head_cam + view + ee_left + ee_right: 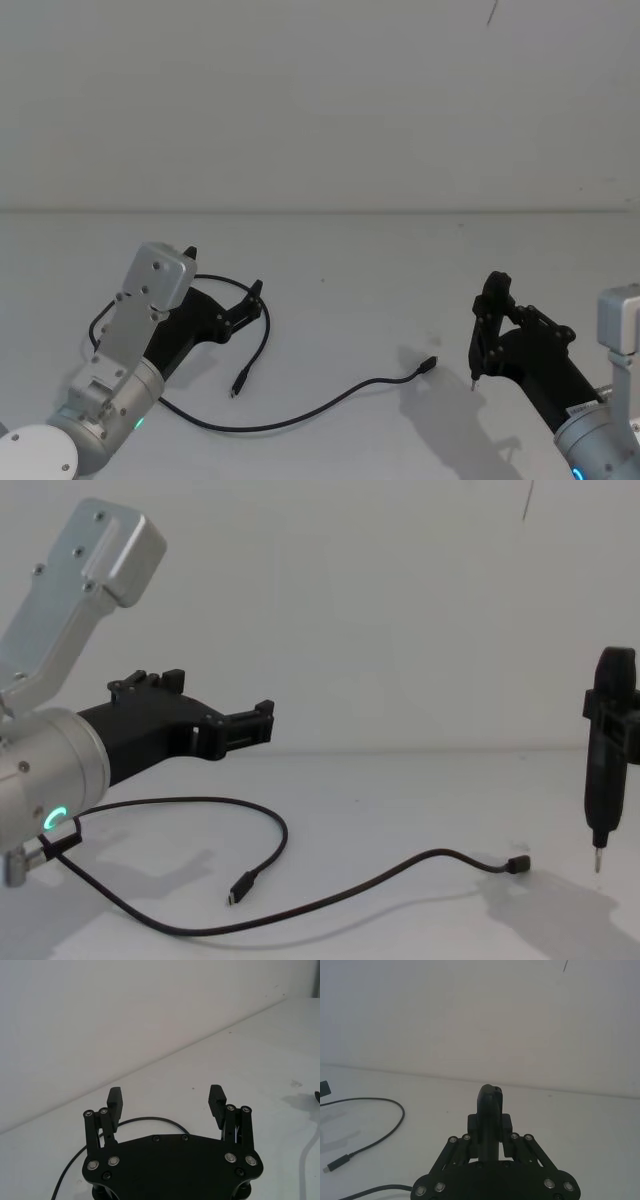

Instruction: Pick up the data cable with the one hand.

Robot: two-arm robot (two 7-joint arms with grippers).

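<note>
The data cable (300, 415) is a thin black cord lying on the white table. It loops at the left and has one plug (237, 388) in the middle and another (428, 364) to the right. My left gripper (225, 272), chunky and black on a silver wrist with a green ring, hovers open above the loop with nothing between its fingers (217, 1100). In the chest view the left gripper (225, 708) is well above the cable (283, 838). My right gripper (490, 320) stands at the right, shut on a slim black stick-like tool (606, 765) that points down.
The tool's metal pin tip (473, 380) hangs just right of the right-hand plug. The white table (340, 270) meets a plain white wall behind it.
</note>
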